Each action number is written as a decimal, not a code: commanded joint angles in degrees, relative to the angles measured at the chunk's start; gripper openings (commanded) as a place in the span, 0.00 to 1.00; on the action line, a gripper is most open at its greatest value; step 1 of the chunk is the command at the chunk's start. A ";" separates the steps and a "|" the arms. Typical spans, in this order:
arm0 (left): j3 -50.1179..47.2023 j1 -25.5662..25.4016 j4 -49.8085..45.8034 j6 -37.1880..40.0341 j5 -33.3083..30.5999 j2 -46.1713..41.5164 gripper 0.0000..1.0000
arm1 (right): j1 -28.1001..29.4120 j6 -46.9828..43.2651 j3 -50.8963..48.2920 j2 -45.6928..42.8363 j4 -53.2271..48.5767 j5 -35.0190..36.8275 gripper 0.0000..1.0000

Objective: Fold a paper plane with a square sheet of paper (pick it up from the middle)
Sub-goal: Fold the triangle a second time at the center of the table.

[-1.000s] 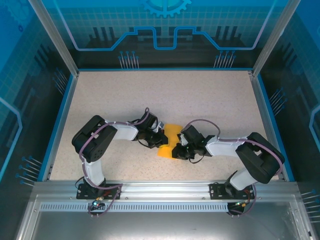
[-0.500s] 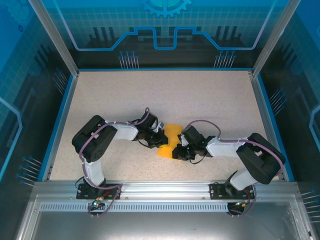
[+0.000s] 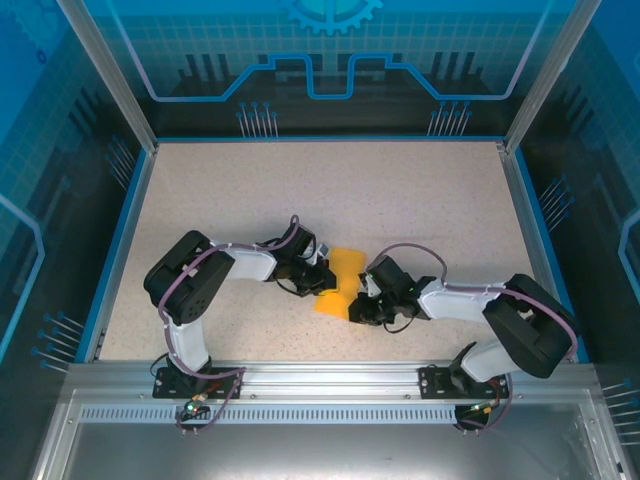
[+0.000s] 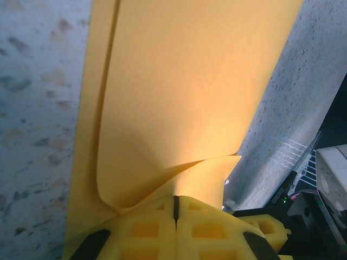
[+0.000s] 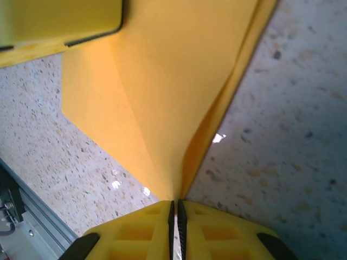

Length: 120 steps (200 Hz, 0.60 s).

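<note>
The orange-yellow sheet of paper [image 3: 338,278] lies folded on the table between my two grippers. My left gripper [image 3: 321,281] is at its left edge, jaws shut, and a curled flap of the paper [image 4: 179,81] rises from the closed pads [image 4: 146,227]. At the sheet's near right corner, my right gripper [image 3: 357,306] is part open around a raised fold. In the right wrist view the paper [image 5: 173,81] narrows into a crease that runs down between the pads [image 5: 135,233]. The left gripper's yellow finger [image 5: 59,21] shows at the top left of that view.
The speckled table [image 3: 330,190] stretches back to blue-edged walls on three sides. A metal rail [image 3: 320,375] with the arm bases runs along the near edge. The right gripper's body [image 4: 303,216] sits close to the left one.
The right arm has shifted slightly toward the near right, drawing its gripper and the paper's corner a little that way. The left arm has stayed put.
</note>
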 commanded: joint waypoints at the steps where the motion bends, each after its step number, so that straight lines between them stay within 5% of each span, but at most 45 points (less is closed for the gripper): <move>1: -0.99 -0.52 -4.78 1.11 -3.22 2.90 0.00 | 0.39 -0.12 -1.07 -2.15 -7.43 0.85 0.14; 46: -0.78 -0.50 -4.64 1.39 -2.50 2.85 0.00 | 0.51 1.60 3.96 -6.41 -2.38 0.76 0.16; 120: -0.38 -0.51 -4.65 1.47 -2.08 2.55 0.00 | 0.67 3.33 9.41 8.59 1.99 -1.01 0.14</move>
